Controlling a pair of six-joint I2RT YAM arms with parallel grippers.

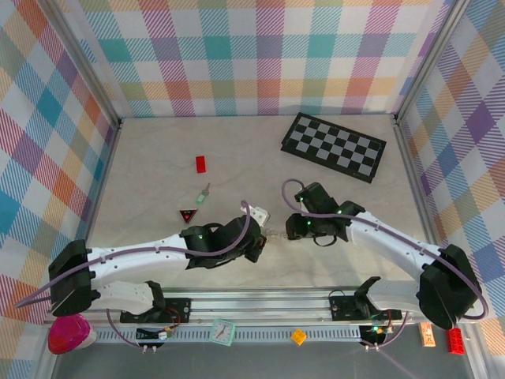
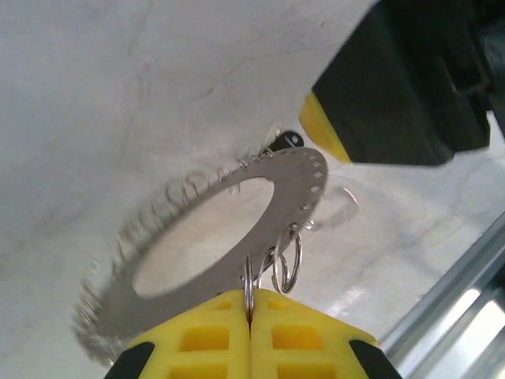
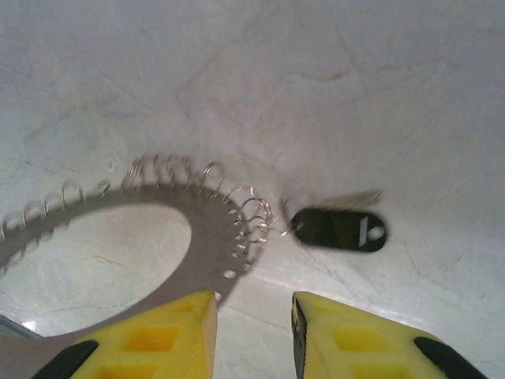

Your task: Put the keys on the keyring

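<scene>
A pale marbled tabletop (image 1: 158,158) sits inside plaid walls, with a chequered board (image 1: 335,146) at the far right. Both arms meet at the middle. The left gripper (image 2: 250,304) is clamped closed on one small wire loop of the keyring (image 2: 292,178), a flat silver ring with a perforated rim, and holds it off the surface. The right gripper (image 3: 254,304) has its fingers parted and grips nothing. It hovers just beside the black key (image 3: 339,229), which appears hooked to the ring's edge. The green key (image 1: 203,193) lies loose, well apart to the left. The black key looks done. Next, the right gripper likely needs to fetch the green key and thread it on.
</scene>
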